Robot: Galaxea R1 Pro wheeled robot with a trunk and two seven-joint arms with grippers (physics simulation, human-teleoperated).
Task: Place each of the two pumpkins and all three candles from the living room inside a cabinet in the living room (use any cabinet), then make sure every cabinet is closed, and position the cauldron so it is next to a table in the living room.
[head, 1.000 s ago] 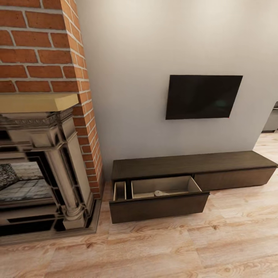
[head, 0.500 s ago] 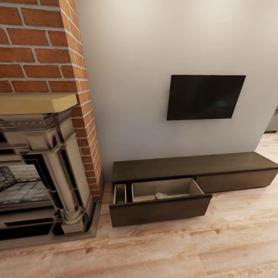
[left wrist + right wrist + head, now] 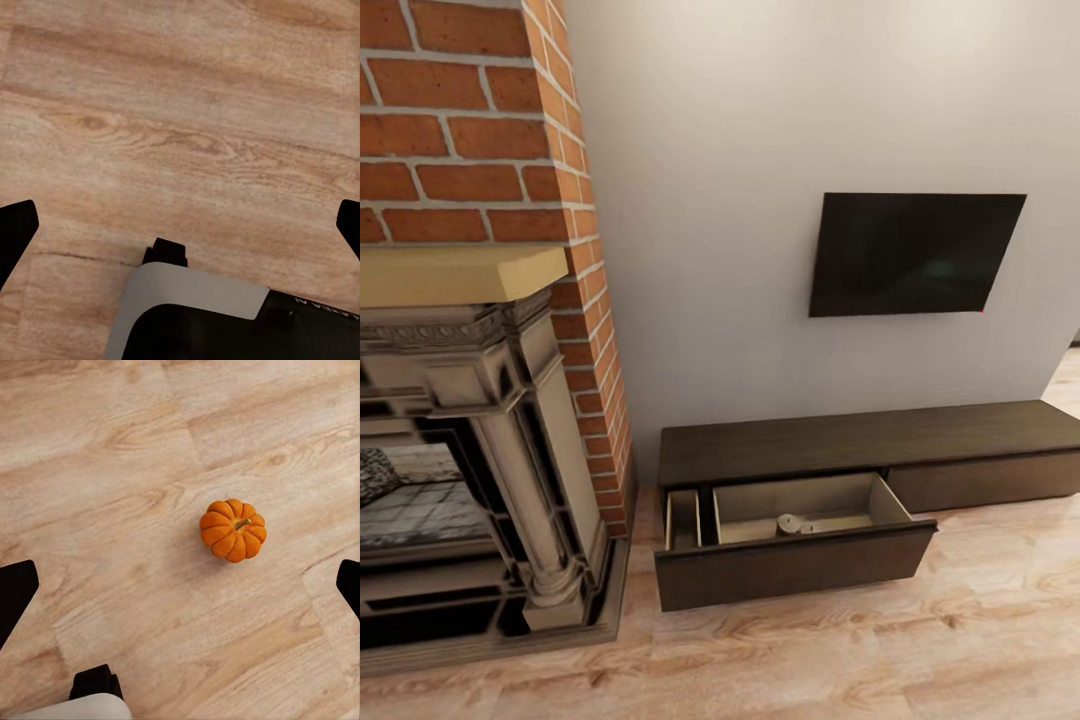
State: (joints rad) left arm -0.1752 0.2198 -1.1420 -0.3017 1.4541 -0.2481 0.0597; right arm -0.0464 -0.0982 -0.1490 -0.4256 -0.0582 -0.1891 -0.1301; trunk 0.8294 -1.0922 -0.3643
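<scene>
The cabinet (image 3: 865, 452) stands against the far wall, right of the brick fireplace (image 3: 470, 330) and below the TV (image 3: 915, 254). Its left drawer (image 3: 795, 545) is pulled open, with a pale-topped candle (image 3: 788, 523) inside. A pumpkin (image 3: 233, 530) sits upright on the floor (image 3: 112, 510) below the right gripper (image 3: 180, 585), whose fingers (image 3: 15, 589) are spread wide and empty. The left gripper (image 3: 180, 225) is likewise spread over bare floor.
</scene>
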